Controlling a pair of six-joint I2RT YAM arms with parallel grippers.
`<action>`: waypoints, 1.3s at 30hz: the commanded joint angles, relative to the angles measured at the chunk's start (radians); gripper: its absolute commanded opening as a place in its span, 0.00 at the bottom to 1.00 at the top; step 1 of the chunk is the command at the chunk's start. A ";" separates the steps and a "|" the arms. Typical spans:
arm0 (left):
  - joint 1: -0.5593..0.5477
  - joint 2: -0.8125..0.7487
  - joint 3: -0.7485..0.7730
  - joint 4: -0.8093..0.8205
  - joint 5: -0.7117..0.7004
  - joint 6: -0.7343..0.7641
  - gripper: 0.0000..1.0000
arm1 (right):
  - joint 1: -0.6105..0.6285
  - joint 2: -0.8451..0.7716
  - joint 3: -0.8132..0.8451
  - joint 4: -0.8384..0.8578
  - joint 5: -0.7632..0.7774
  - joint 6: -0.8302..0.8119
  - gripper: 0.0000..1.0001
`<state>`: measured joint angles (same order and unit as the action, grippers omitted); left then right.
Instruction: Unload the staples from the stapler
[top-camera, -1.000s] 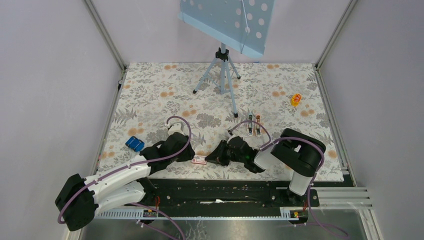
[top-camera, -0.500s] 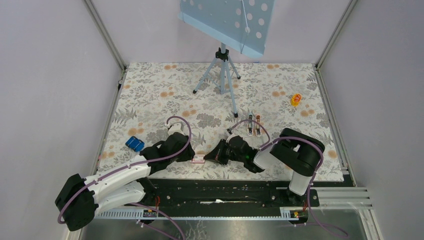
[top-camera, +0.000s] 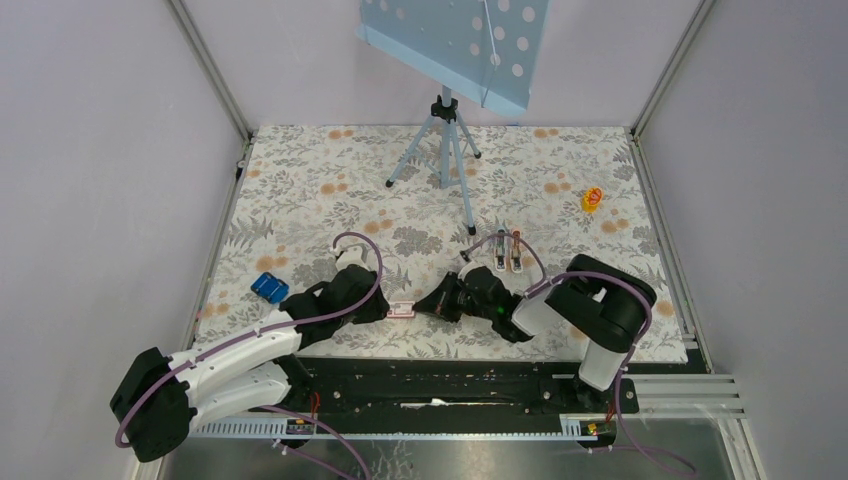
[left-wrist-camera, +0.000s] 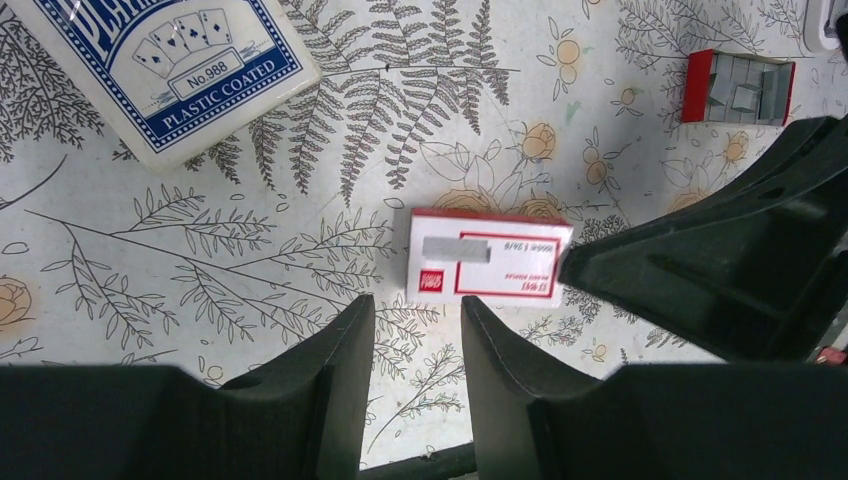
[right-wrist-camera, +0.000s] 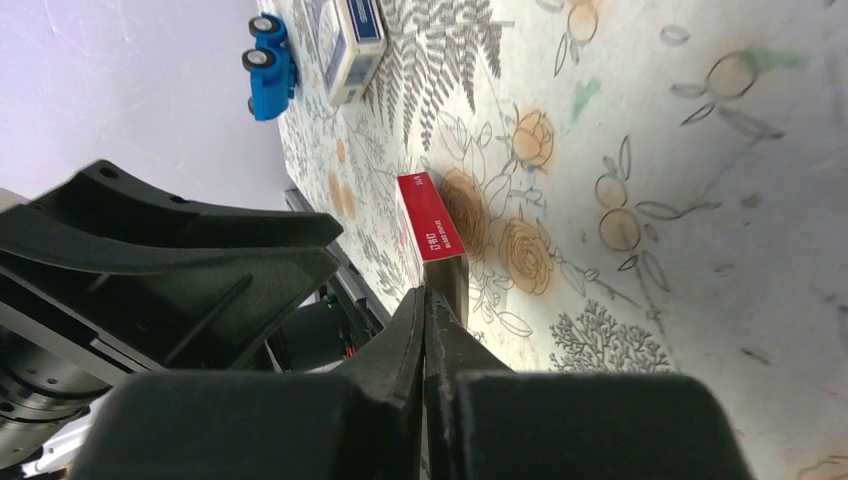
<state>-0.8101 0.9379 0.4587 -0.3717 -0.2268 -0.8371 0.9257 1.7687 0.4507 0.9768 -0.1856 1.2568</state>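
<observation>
A flat red-and-white box (left-wrist-camera: 488, 258) is held over the flowered cloth just ahead of my left gripper (left-wrist-camera: 415, 305), which is open and empty. The box is beyond its fingertips, not between them. My right gripper (right-wrist-camera: 427, 296) is shut on the box's right end (right-wrist-camera: 430, 228). In the top view the box (top-camera: 400, 310) sits between the left gripper (top-camera: 382, 306) and the right gripper (top-camera: 422, 307). Two small slim objects (top-camera: 507, 256) lie behind the right gripper, too small to tell which is the stapler. A pale corner (left-wrist-camera: 828, 22) shows at the left wrist view's edge. No loose staple strip shows.
An open red tray of grey staple strips (left-wrist-camera: 738, 86) lies to the far right of the box. A blue playing-card box (left-wrist-camera: 165, 65) and a blue toy car (right-wrist-camera: 268, 62) lie to the left. A tripod (top-camera: 445, 150) stands at the back and a small yellow object (top-camera: 592, 200) lies far right.
My right gripper has moved a little away from the near edge, and the red-and-white box has shifted with it. The left arm has not moved.
</observation>
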 joint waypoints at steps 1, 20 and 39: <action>0.005 -0.014 0.044 0.003 -0.027 0.009 0.41 | -0.047 -0.059 -0.013 0.001 -0.003 -0.054 0.00; 0.005 0.021 0.072 0.003 -0.031 0.026 0.40 | -0.246 -0.126 0.107 -0.339 -0.149 -0.258 0.00; 0.006 0.053 0.081 0.048 -0.009 0.025 0.41 | -0.297 -0.292 0.236 -0.731 -0.068 -0.487 0.31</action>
<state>-0.8097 0.9722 0.4915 -0.3740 -0.2367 -0.8200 0.6365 1.5600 0.6125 0.4042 -0.3149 0.8902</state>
